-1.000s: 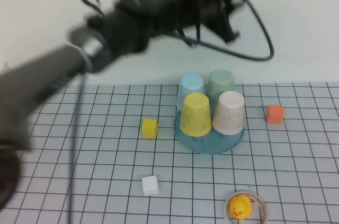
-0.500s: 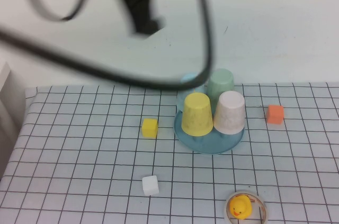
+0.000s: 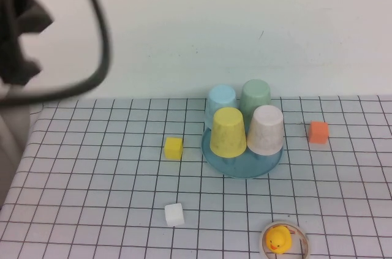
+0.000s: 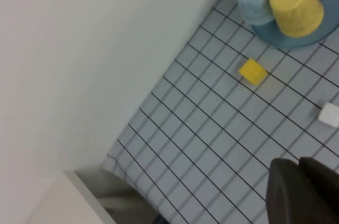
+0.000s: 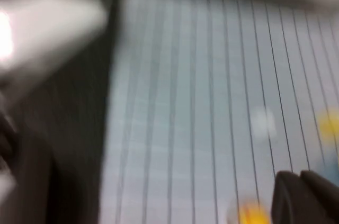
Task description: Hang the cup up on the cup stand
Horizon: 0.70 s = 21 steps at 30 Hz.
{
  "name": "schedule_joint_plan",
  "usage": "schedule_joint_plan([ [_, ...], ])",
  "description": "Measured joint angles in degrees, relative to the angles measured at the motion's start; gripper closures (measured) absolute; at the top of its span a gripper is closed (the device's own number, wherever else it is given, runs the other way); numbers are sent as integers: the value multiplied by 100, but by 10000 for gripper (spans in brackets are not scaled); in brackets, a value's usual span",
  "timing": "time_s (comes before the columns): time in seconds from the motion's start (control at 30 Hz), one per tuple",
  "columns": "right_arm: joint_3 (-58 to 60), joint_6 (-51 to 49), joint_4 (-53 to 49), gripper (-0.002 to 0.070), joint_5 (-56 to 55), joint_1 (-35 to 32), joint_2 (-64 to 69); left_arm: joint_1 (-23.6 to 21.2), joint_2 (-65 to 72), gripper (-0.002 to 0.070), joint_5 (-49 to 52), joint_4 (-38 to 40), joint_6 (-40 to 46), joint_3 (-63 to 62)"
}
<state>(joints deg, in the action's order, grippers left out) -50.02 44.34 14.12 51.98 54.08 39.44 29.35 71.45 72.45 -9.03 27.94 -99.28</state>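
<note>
Cup, upturned on the cup stand, looks light, stiff, slippery; grasp its tapered wall. Left gripper and right gripper sit far off, fingers closed, empty.

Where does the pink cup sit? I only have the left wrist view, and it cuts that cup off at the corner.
Observer: In the high view the pink cup stands upside down on the cup stand, beside the yellow cup.
Operator: Anything past my frame?
Observer: An orange block lies to the stand's right, apart from it.
Operator: And the hands?
Observer: The right hand is shut and empty above the mat. The left hand, shut too, is off to the table's left.
</note>
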Motion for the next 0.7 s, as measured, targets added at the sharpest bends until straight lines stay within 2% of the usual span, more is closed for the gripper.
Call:
schedule_joint_plan([
  [0.1, -24, -1188, -1412, 678, 461, 0, 163, 0, -561, 675, 0, -81, -279, 627],
  [0.23, 365, -2208, -2452, 678, 373, 0, 92, 0, -1466, 675, -392, -103, -532, 1885],
  [0.5, 1840, -3433, -2797, 678, -712, 0, -803, 0, -3653, 675, -2976, -113, -1391, 5181],
  [0.7, 2596, -3729, -2825, 678, -1601, 0, -1489, 0, -5031, 675, -4752, -17, -1824, 7414],
])
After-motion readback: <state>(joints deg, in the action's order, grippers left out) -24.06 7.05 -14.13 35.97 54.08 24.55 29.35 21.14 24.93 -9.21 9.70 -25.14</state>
